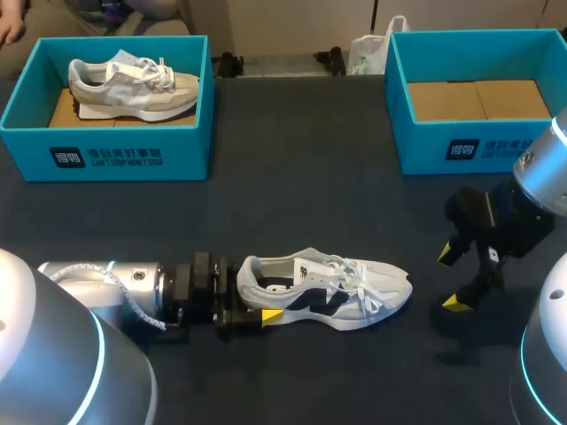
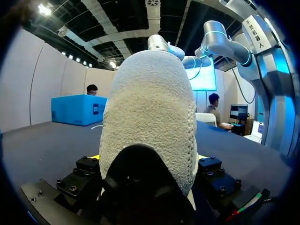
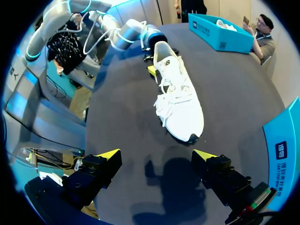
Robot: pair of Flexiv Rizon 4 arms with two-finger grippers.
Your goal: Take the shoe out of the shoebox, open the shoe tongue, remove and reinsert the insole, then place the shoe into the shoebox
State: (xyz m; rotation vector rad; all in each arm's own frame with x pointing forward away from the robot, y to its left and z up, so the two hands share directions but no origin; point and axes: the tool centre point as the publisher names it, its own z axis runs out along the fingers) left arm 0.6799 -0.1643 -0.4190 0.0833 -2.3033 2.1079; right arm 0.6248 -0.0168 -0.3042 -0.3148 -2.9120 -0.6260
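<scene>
A white shoe [image 1: 328, 288] with black side marks lies upright on the dark table, toe pointing right; in the right wrist view the shoe [image 3: 180, 101] lies ahead of my right gripper. My left gripper [image 1: 257, 301] lies low at its heel. The grey heel [image 2: 147, 112] fills the space between its fingers, one yellow tip [image 1: 273, 314] showing at the near side. I see no firm pinch. My right gripper [image 1: 452, 279] hangs open well above the table, right of the toe, with nothing between its fingers [image 3: 110, 154].
A blue shoebox [image 1: 106, 155] at the back left holds a second, beige shoe [image 1: 133, 84]. Another blue shoebox [image 1: 478, 146] at the back right shows only its cardboard floor. A white plastic bag [image 1: 368, 53] lies at the far edge between them.
</scene>
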